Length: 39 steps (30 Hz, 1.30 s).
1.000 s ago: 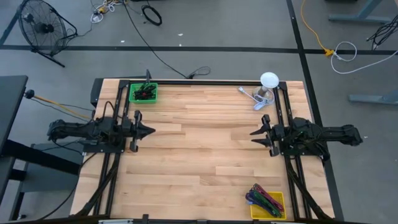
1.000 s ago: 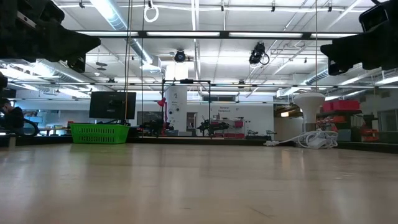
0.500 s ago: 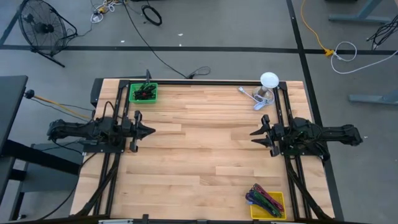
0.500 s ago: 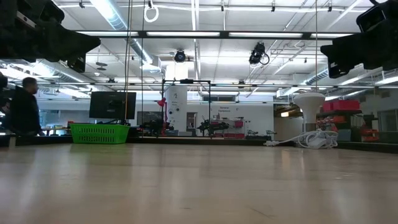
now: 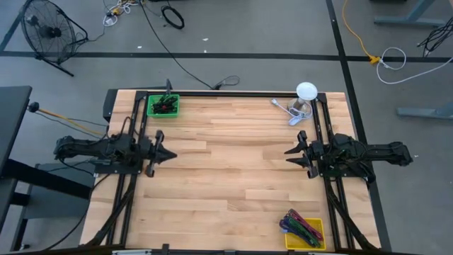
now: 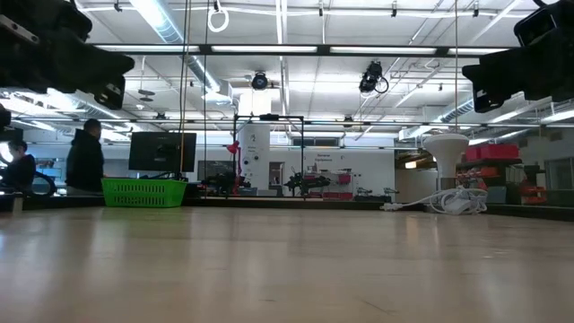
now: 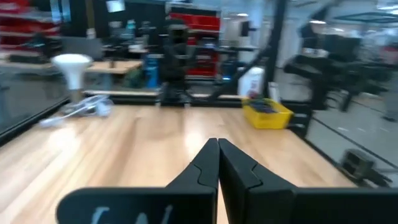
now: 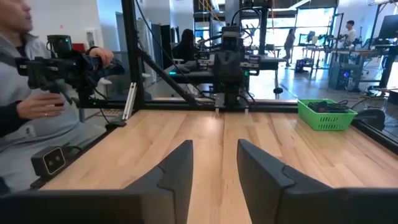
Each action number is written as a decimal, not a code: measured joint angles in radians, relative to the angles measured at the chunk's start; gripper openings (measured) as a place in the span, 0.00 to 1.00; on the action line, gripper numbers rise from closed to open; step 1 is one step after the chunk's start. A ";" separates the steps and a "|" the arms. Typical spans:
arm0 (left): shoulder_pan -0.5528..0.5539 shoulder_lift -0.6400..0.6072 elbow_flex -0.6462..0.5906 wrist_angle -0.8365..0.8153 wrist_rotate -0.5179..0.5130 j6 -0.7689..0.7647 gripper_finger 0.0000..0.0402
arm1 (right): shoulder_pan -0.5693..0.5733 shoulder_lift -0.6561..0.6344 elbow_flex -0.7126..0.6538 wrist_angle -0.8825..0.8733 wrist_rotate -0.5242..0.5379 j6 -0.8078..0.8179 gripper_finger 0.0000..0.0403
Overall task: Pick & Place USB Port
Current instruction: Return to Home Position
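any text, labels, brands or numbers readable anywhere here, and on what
No text can be read in any view.
White marks on the body of the left gripper, left wrist view: too blurred to read.
Wall signs in the room beyond, low view: too small to read.
Green bin and yellow bin: no label shows.

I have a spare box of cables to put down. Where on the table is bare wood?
The middle is widest: bare wood between the left gripper and the right gripper. The corner across from the yellow bin, on the left arm's side, is bare too. Crowded corners: green bin, white lamp, yellow bin.
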 joint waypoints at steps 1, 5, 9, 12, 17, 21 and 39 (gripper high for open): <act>0.000 0.000 0.000 0.000 0.024 0.009 0.02 | 0.000 0.000 0.000 0.000 0.000 0.000 0.32; 0.000 0.000 0.000 0.003 0.068 0.023 0.02 | 0.000 0.000 0.000 0.000 0.000 0.000 0.32; 0.000 0.000 0.000 0.001 0.051 0.028 0.02 | 0.000 0.000 0.000 0.000 0.000 0.000 0.32; 0.000 0.000 0.000 0.018 0.047 0.029 0.02 | 0.000 0.000 0.000 0.000 0.000 0.000 0.32; 0.000 0.002 -0.001 0.047 0.051 0.029 0.02 | 0.000 0.000 0.000 0.000 0.000 -0.001 0.32; 0.000 0.005 -0.001 0.049 0.049 0.029 0.02 | 0.000 0.000 0.001 0.000 0.000 -0.001 0.32; 0.000 0.005 -0.001 0.056 0.044 0.030 0.02 | 0.000 0.000 0.001 0.000 0.000 -0.001 0.32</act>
